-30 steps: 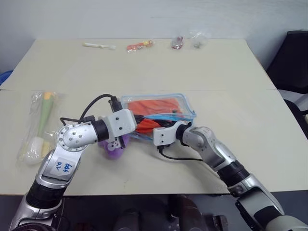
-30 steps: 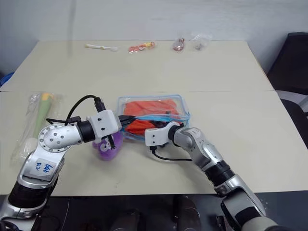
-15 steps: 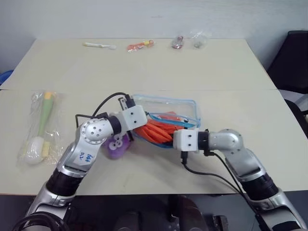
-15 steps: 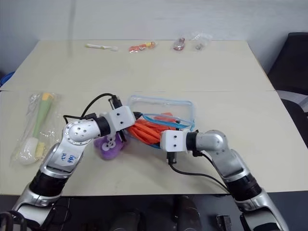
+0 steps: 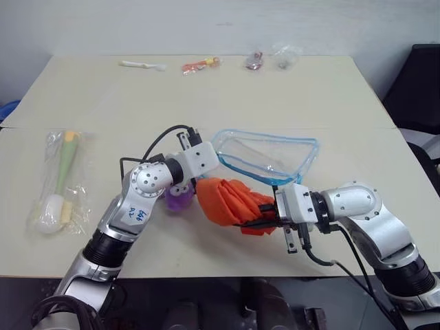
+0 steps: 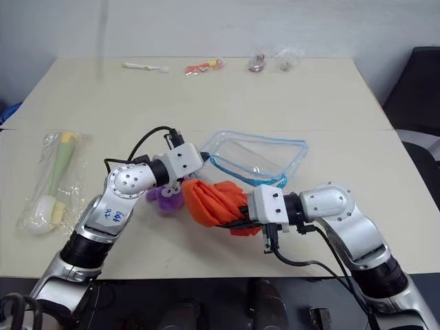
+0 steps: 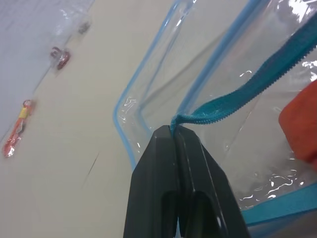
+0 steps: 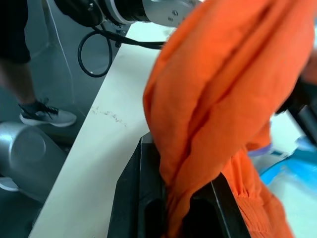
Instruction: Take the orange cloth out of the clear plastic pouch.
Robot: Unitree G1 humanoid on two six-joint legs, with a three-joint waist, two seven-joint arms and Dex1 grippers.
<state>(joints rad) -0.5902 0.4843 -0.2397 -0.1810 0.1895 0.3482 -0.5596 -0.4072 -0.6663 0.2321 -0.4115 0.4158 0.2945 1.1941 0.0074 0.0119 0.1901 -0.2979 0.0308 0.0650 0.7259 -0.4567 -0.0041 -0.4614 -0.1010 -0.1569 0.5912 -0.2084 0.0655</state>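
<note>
- Orange cloth (image 5: pixel 230 201): bright orange-red, plain.
- Clear plastic pouch (image 5: pixel 268 157): transparent, with light blue zipper trim along its edges.
- Plush toy (image 5: pixel 179 199): purple.
- Thin bag (image 5: pixel 58 180): clear and crinkly, holding a green stick with a yellow tip and a white end.
- Table (image 5: pixel 206 96): pale beige, unpatterned.
- Left gripper (image 7: pixel 173 133): black fingers.
- Right gripper (image 8: pixel 168 198): black fingers.
- Small item (image 5: pixel 200 66) at the table's far edge: orange-red with yellow.
- Small stick (image 5: pixel 141 65) at the far edge: white.
</note>
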